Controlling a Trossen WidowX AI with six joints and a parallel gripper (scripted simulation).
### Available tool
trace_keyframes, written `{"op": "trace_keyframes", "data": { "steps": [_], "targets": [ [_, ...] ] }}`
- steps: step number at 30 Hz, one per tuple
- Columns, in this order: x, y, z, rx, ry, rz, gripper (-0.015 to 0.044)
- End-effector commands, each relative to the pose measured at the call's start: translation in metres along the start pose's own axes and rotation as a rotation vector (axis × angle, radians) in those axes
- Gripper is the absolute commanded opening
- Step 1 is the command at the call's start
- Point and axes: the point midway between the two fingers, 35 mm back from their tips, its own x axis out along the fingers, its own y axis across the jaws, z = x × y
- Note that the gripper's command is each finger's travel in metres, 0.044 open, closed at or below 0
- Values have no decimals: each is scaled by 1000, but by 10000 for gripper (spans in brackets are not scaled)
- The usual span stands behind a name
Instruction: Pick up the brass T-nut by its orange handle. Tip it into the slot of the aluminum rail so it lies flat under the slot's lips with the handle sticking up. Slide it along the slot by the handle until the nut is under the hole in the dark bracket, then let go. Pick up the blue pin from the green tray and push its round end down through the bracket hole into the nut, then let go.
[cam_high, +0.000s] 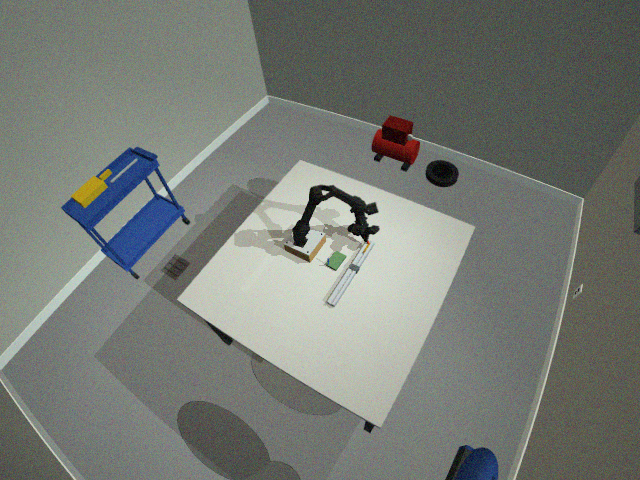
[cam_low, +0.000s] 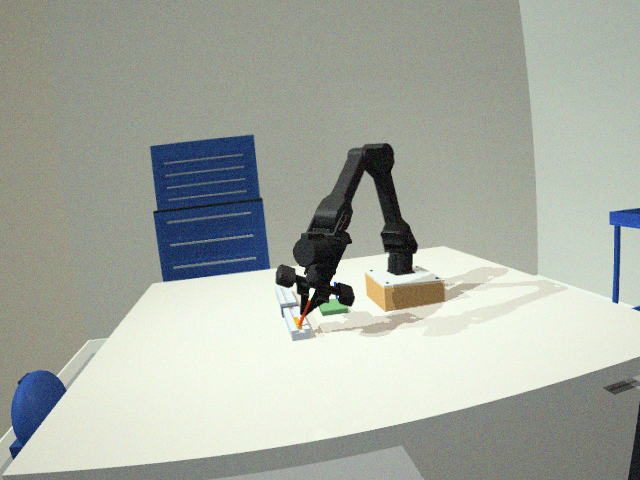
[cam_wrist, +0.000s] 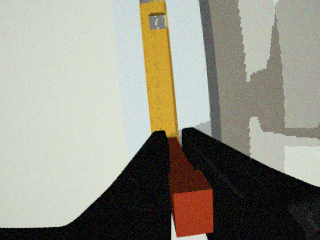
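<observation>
A: Where's the brass T-nut (cam_high: 366, 247) (cam_low: 297, 322) (cam_wrist: 161, 80) now? Wrist view, top centre, along the rail (cam_high: 341, 287) (cam_low: 300, 334) (cam_wrist: 192, 75); orange handle (cam_low: 305, 313) (cam_wrist: 192, 212) pinched in the pincer (cam_high: 367, 239) (cam_low: 307, 311) (cam_wrist: 174, 140).

B: Nut should be levelled gently, never forced past the lips.

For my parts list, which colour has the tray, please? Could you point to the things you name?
Green (cam_high: 336, 260) (cam_low: 333, 307); the tray shows best in the top view.

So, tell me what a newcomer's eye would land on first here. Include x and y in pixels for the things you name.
Likely the black arm (cam_high: 338, 192) (cam_low: 379, 160), arching over the pale table (cam_high: 289, 320) (cam_low: 206, 387) from its box. Then the orange handle (cam_low: 305, 313) (cam_wrist: 193, 212) in its hand (cam_low: 306, 310) (cam_wrist: 174, 140), at the rail (cam_high: 339, 290) (cam_low: 301, 335). Beyond the table, the blue cart (cam_high: 142, 232) and red compressor (cam_high: 395, 147) stand out.
</observation>
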Motion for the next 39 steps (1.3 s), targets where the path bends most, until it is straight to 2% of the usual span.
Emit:
{"op": "trace_keyframes", "data": {
  "steps": [1, 39],
  "targets": [
    [0, 1, -1, -9, 2, -10, -150],
    [0, 6, -1, -33, 1, -92, -150]
  ]
}}
